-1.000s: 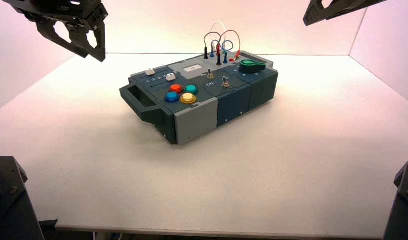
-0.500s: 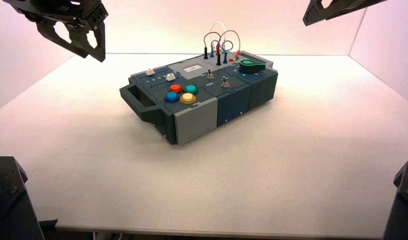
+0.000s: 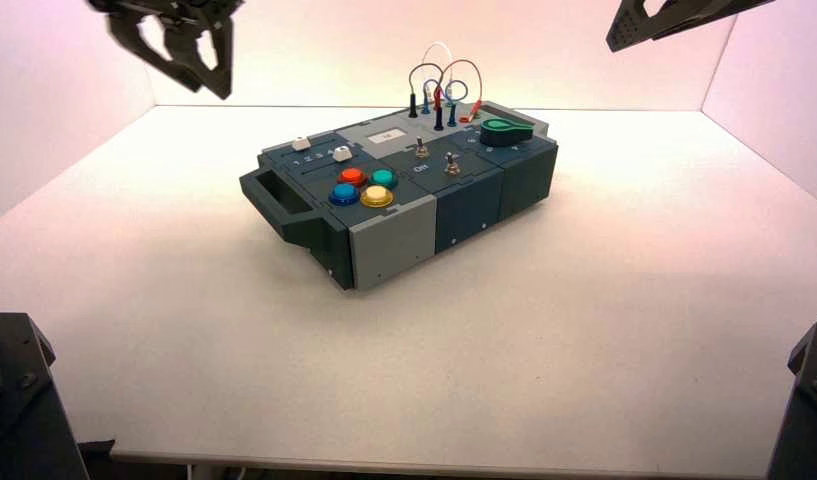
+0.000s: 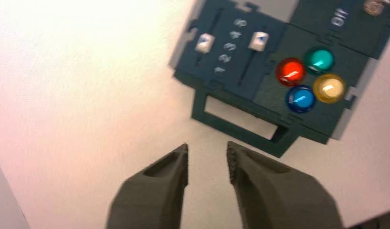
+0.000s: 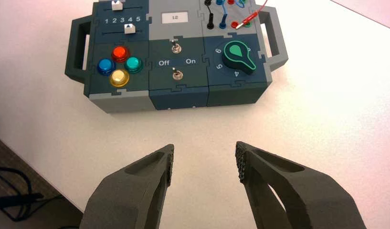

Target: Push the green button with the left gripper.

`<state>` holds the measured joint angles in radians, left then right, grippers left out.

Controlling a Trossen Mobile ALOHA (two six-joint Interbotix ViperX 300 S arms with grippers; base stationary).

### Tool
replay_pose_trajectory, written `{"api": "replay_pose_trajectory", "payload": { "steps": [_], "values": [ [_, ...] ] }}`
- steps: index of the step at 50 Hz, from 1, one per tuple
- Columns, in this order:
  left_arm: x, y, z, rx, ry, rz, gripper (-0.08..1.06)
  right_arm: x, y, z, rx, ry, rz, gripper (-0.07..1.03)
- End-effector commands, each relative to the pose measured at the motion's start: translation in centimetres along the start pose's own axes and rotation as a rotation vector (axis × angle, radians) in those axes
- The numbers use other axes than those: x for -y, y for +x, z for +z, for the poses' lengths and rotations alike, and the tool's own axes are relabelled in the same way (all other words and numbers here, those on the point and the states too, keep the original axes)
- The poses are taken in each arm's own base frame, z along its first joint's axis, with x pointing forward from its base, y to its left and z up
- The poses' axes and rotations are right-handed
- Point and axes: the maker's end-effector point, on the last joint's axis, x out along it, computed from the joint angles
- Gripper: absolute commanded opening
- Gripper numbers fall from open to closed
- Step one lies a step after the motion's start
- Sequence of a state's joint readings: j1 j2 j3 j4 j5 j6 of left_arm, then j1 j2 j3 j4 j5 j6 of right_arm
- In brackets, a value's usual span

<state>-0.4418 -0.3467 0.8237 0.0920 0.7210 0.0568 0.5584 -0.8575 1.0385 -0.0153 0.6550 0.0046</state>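
The green button (image 3: 384, 178) is a small teal dome on the box (image 3: 389, 240), in a cluster with red, blue and yellow buttons. It also shows in the left wrist view (image 4: 320, 59) and the right wrist view (image 5: 133, 64). My left gripper (image 3: 206, 85) hangs high above the table, left of and beyond the box's handle end. In the left wrist view (image 4: 207, 148) its fingers are apart and empty, over bare table short of the handle (image 4: 240, 131). My right gripper (image 3: 624, 40) is parked high at the far right, open and empty in its own view (image 5: 205, 148).
The red (image 3: 352, 176), blue (image 3: 344, 193) and yellow (image 3: 376, 196) buttons are clustered with the green one. Two white sliders (image 4: 205, 43), two toggle switches (image 5: 175, 47), a dark green knob (image 3: 504, 128) and looped wires (image 3: 439, 85) sit on the box. White walls close in the table.
My left gripper has moved right, towards the box, and slightly up in the high view. The right arm and the box have not moved.
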Motion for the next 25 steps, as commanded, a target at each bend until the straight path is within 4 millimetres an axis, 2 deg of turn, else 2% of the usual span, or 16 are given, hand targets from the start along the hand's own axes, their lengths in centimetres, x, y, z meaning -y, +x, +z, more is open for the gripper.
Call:
{"api": "replay_pose_trajectory", "payload": {
  "steps": [1, 8, 13, 25],
  "values": [
    [1.4, -0.6, 2.7, -0.007, 0.12, -0.019, 0.21, 0.0, -0.2, 0.7, 0.021, 0.008, 0.0, 0.67],
    [2.2, 0.2, 3.6, -0.086, 0.223, -0.04, 0.07, 0.0, -0.2, 0.7, 0.021, 0.006, 0.0, 0.67],
    [2.7, 1.2, 4.1, -0.111, 0.247, -0.054, 0.04, 0.0, -0.2, 0.7, 0.023, 0.006, 0.0, 0.67],
    [5.3, 2.7, 6.0, -0.097, 0.324, -0.081, -0.02, 0.0, -0.3, 0.8, 0.029, 0.006, 0.0, 0.67]
  ]
}}
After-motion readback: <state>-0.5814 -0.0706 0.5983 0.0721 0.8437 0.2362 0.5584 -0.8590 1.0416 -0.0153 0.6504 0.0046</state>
